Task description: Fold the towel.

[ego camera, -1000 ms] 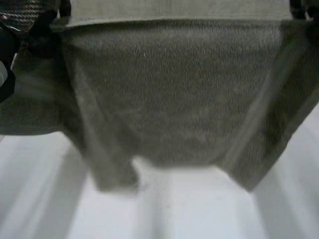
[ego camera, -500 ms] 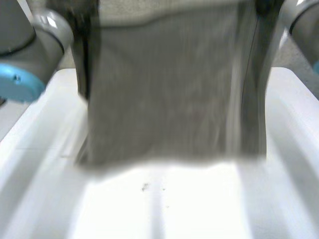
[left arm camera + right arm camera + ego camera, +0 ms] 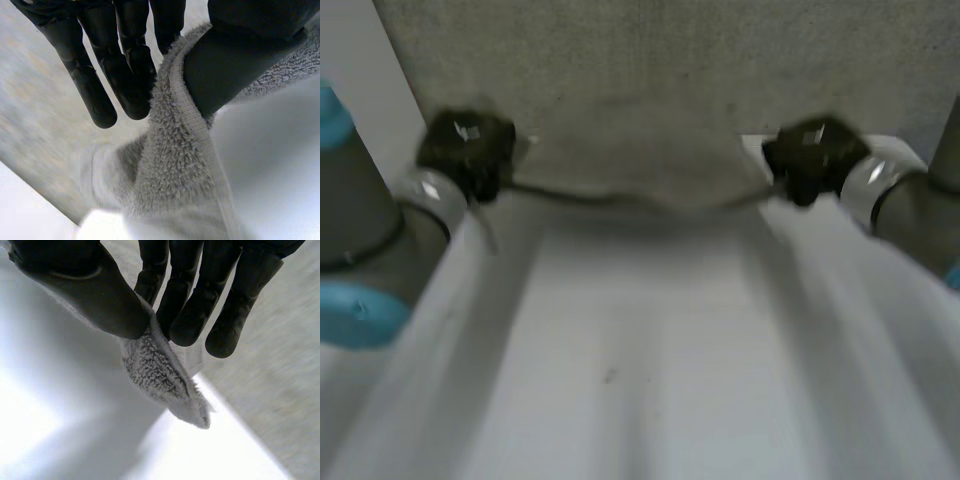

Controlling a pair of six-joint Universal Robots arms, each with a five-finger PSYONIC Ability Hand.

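Half a second ago the towel hung like a curtain right in front of your head camera. Now it has swung out and away, and both hands sit well forward over the worktop [image 3: 640, 350]. The towel [image 3: 638, 165] stretches away from you beyond the hands. Its near edge runs from one hand to the other and sags a little in the middle. You cannot tell from the head view whether its far part rests on the worktop.

Your left robot hand [image 3: 468, 152] has the left end of that near edge. In its wrist view the hemmed edge is pinched between the thumb [image 3: 235, 65] and the straight fingers [image 3: 107, 85], and the terry cloth bunches just past the fingertips.

Your right robot hand [image 3: 812, 158] has the right end. In its wrist view it pinches a corner of the towel between thumb and fingers, and the corner's tip pokes out beyond the fingertips, above the white worktop.

The grey arms come in at either side of the head view, left arm [image 3: 360, 225] and right arm [image 3: 920, 205].
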